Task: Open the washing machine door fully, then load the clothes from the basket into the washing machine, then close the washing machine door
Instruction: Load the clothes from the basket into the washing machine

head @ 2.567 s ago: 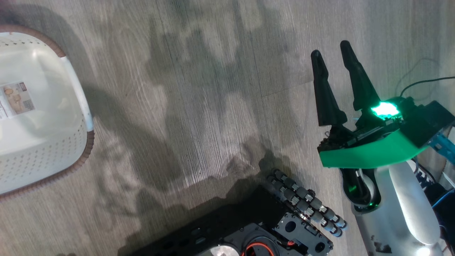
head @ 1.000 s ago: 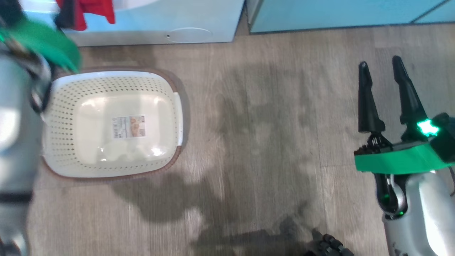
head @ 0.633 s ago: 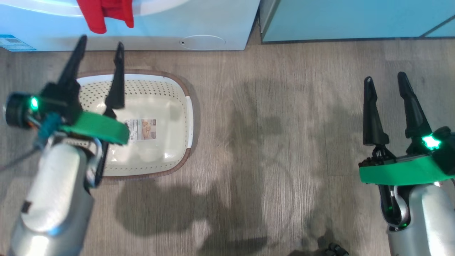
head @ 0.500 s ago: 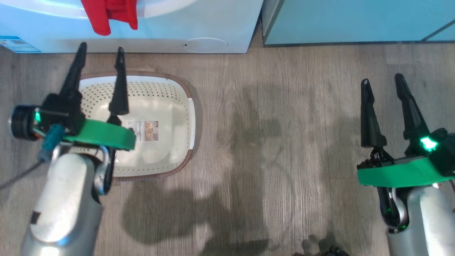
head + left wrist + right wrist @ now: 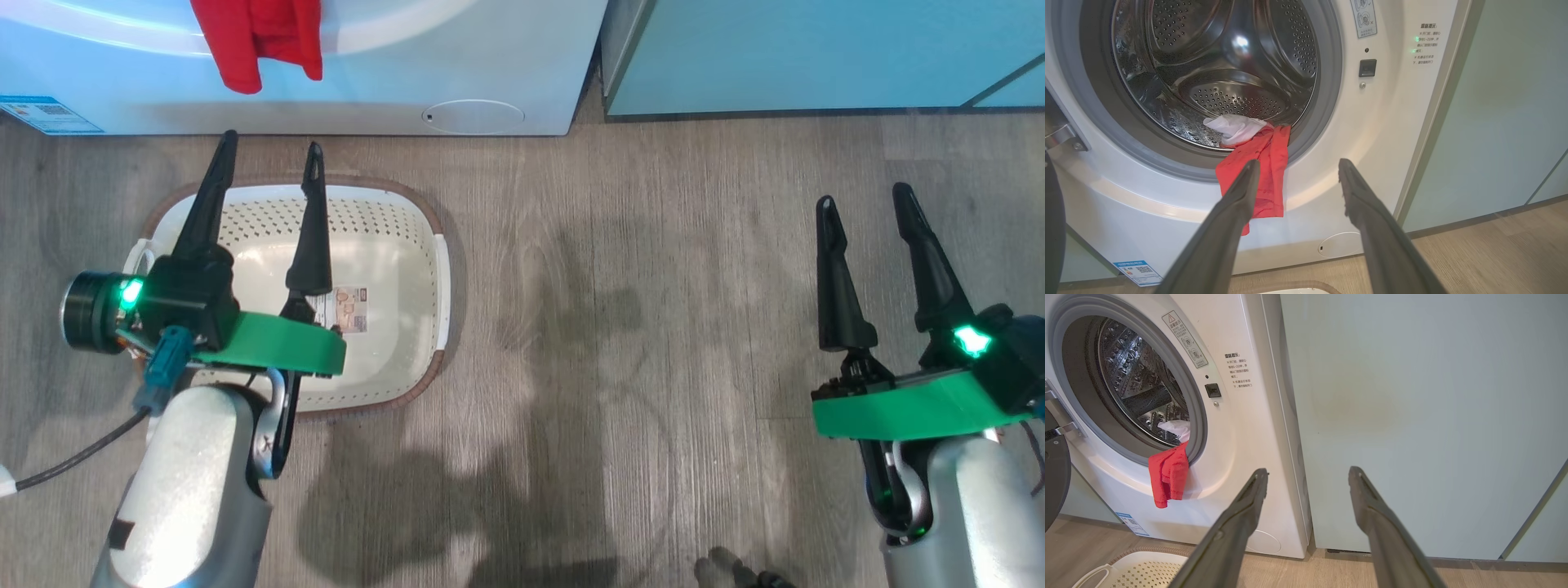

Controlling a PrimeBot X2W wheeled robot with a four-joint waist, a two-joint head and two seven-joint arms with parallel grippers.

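**A:** How many grippers do you see, and how do their jaws stand?

**B:** I see two. The left gripper hangs above the basket. Its two dark fingers are spread wide and there is nothing between them. The right gripper is well apart from it, above the wooden floor. Its two fingers are also spread, and they hold nothing.

**A:** And the basket?

**B:** There is one basket. It stands on the floor just in front of the washing machine. It has two white handles, one brown rim and one label sticker on its bottom.

**A:** Where are the clothes?

**B:** I count two pieces. One red garment hangs out over the grey seal and down the white front of the machine. One white piece lies at the lip of the steel drum and touches the red one.

**A:** What about the washing machine door?

**B:** The washing machine door is swung open. Only its dark edge shows, at the left side of both wrist views, beside one metal hinge.

**A:** Is there anything else?

**B:** Low on the front of the machine there is one round filter cap and one blue sticker. One pale teal cabinet stands just beside the machine, on the side of the right gripper. One seam divides the front of the cabinet into two panels.
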